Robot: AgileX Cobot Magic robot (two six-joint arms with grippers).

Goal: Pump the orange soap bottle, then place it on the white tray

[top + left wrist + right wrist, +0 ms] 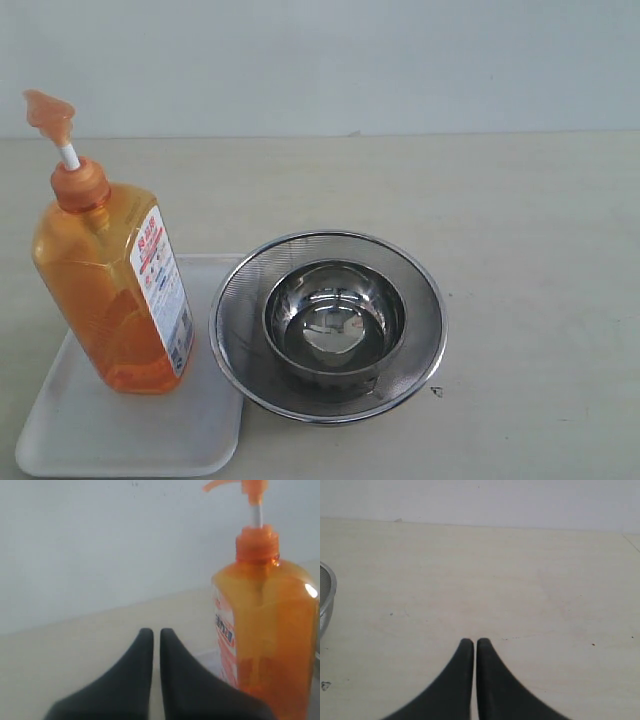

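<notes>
The orange soap bottle stands upright on the white tray at the front left of the table, its pump head raised on a white stem. Neither arm shows in the exterior view. In the left wrist view the bottle rises close beside my left gripper, whose black fingers are shut with nothing between them and do not touch it. My right gripper is shut and empty over bare tabletop, away from the bottle.
A round steel mesh strainer with a steel bowl inside sits right of the tray, overlapping its edge. The strainer's rim shows in the right wrist view. A pale wall runs behind the table.
</notes>
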